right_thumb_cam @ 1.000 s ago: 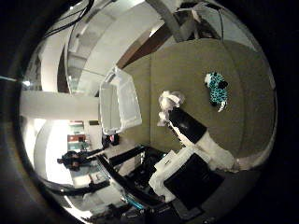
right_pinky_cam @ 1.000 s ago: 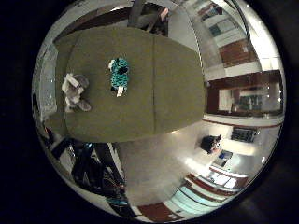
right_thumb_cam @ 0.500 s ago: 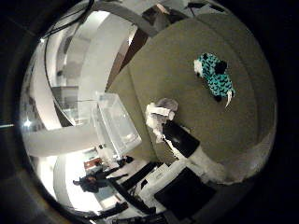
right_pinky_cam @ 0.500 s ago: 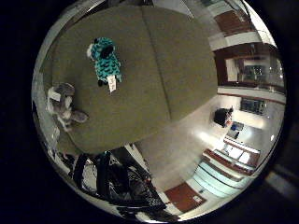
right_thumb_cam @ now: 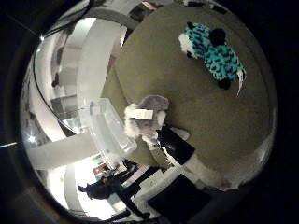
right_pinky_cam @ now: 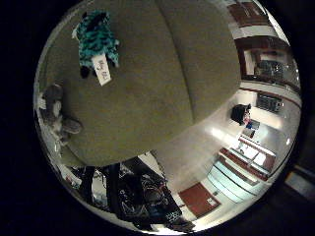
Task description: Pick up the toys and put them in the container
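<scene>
Olive-green cloth covers the worktop (right_pinky_cam: 162, 83), and we read both toys as lying on it, neither yet in the container. In the thumb-side view, going left to right, we first meet the clear plastic container (right_thumb_cam: 108, 128), which sits at the worktop's edge and looks empty as far as we can see into it. Just beside it lies the grey plush toy (right_thumb_cam: 147, 116), with a white tag across it. One part of the hand (right_thumb_cam: 180, 151), black and white, reaches in from the edge of the view toward this toy; its tip appears to meet the toy, though we cannot tell whether it truly touches. We cannot tell whether the fingers are spread or curled, since too little of them shows. Well apart from the grey toy, farther across the cloth, rests the teal and black plush toy (right_thumb_cam: 212, 53), also tagged. We judge the task barely begun: both toys remain to be lifted and dropped in.
</scene>
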Action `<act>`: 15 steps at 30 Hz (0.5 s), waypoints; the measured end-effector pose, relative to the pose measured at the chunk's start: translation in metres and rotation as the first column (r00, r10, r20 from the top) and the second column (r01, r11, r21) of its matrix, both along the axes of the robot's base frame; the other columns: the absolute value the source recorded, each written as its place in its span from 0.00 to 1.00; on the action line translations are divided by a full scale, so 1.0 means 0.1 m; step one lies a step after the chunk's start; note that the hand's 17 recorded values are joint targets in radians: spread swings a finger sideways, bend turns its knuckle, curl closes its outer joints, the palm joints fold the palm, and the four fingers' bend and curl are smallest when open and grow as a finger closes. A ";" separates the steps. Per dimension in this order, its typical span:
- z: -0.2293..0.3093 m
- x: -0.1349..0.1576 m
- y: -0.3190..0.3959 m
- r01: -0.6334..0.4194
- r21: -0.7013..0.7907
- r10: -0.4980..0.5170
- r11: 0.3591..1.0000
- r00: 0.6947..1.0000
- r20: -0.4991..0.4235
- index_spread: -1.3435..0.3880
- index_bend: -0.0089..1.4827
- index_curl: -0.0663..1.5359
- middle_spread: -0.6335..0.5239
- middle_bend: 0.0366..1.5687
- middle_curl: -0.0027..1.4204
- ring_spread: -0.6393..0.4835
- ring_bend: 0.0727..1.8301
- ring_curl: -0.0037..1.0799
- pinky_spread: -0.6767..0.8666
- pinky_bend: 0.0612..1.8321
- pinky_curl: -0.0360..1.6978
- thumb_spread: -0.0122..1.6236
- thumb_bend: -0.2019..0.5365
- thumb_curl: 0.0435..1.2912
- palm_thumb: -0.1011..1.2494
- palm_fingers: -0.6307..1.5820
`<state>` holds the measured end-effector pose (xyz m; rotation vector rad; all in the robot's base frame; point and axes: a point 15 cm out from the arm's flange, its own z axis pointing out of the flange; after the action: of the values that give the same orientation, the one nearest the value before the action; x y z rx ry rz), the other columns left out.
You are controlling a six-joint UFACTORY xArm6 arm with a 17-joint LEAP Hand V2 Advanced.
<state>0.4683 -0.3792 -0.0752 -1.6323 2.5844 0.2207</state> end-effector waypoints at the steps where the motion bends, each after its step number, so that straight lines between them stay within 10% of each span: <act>1: -0.03 0.00 -0.01 0.007 -0.003 -0.007 1.000 1.000 0.002 0.75 0.11 0.22 0.77 0.12 0.23 0.79 0.16 0.25 0.67 0.27 0.08 0.69 0.24 0.24 0.51 0.34; 15: -0.28 -0.01 -0.11 0.062 -0.040 -0.061 0.997 0.998 0.024 0.76 0.13 0.23 0.78 0.11 0.23 0.80 0.16 0.24 0.69 0.26 0.08 0.67 0.24 0.24 0.54 0.35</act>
<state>0.4677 -0.3903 -0.1036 -1.5551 2.6347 0.1461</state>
